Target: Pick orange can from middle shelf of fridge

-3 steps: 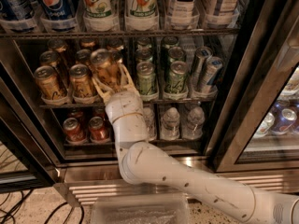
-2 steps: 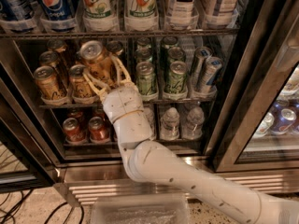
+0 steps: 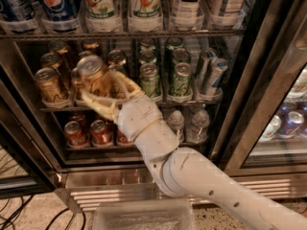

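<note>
Orange can gripped at the front of the middle shelf of the fridge.
The can is held tilted, with its long axis leaned and its silver top turned up and to the left. The gripper is closed around its body.

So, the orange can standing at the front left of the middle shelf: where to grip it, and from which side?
Grip its round side wall at mid-height, coming from the open front: the front-left orange can stands upright, with cans behind it. The hand is beside it, shut on a tilted orange can.
</note>
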